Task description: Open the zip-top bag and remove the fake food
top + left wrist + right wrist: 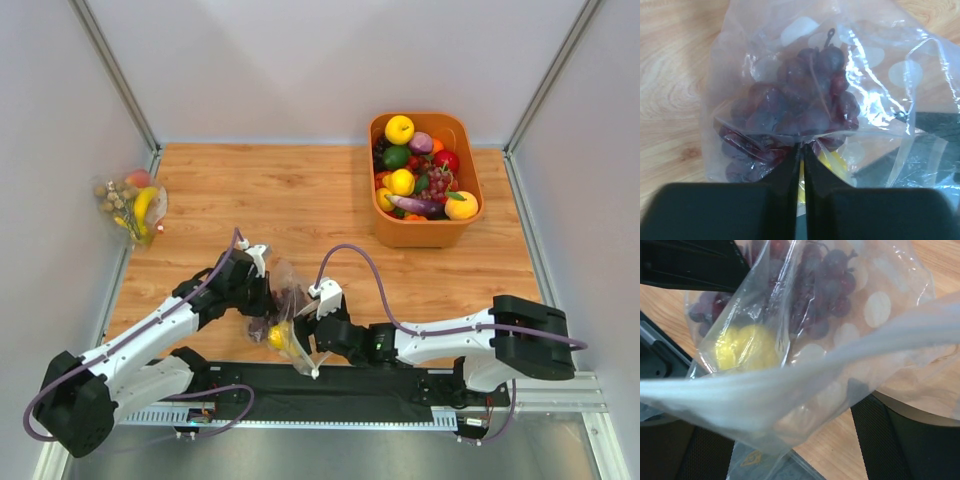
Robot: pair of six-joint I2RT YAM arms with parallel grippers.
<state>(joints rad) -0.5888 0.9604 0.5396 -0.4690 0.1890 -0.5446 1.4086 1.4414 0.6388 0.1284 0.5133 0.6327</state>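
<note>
White-and-black arms (pixel 140 345), purple cables (pixel 360 262)

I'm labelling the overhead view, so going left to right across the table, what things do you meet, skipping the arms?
Bag of banana and nuts → zip-top bag → orange bin

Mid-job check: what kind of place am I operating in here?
Probably a lab test cell, not a kitchen: white panel walls box in a wooden tabletop, with an orange bin of fruit as props.
</note>
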